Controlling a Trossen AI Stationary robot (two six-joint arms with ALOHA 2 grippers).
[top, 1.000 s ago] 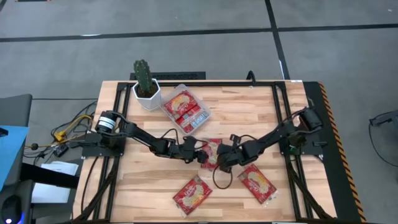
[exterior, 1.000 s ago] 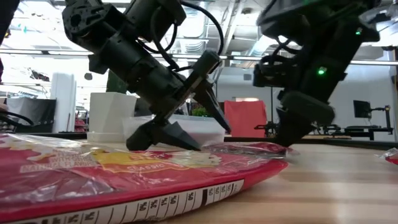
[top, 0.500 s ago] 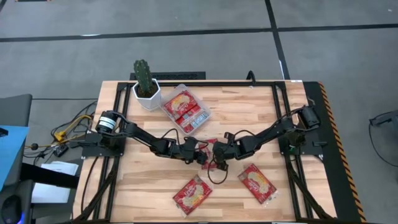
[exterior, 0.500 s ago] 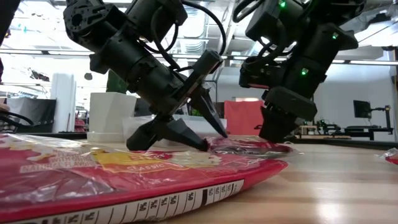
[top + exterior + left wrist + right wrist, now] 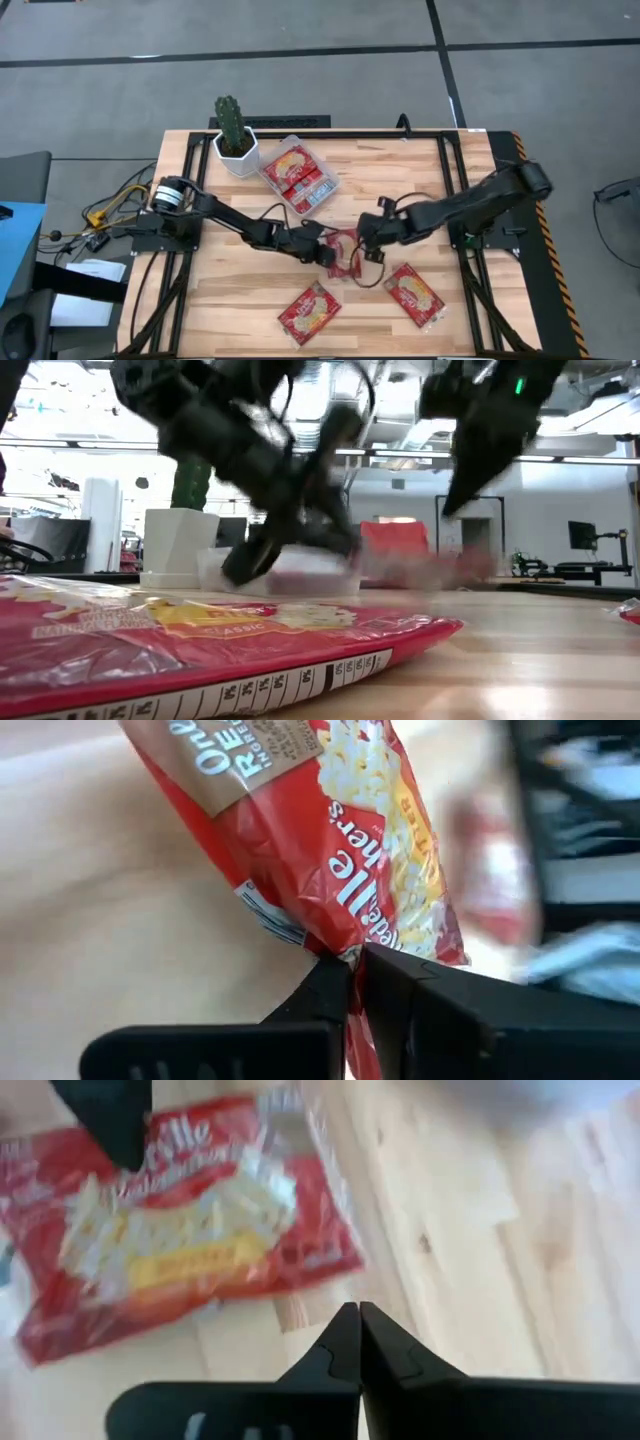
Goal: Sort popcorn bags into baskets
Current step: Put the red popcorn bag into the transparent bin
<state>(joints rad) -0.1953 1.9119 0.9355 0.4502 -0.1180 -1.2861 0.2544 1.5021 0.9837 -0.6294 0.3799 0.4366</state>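
- Near front edge of worktop (image 5: 250, 310): two larger popcorn bags (image 5: 309, 312) and (image 5: 413, 294), yellow-orange picture; "CLASSIC" legible in low view.
- Mid-worktop: left end effector (image 5: 328, 247) clamped on edge of one red bag (image 5: 370, 850), print reading "One", "RE...", "...elle".
- Just beside: right end effector (image 5: 366, 236) pinched together, holding nothing.
- Toward far edge: clear basket (image 5: 328, 178) with red packets, cactus pot (image 5: 237, 152) at far-left corner.
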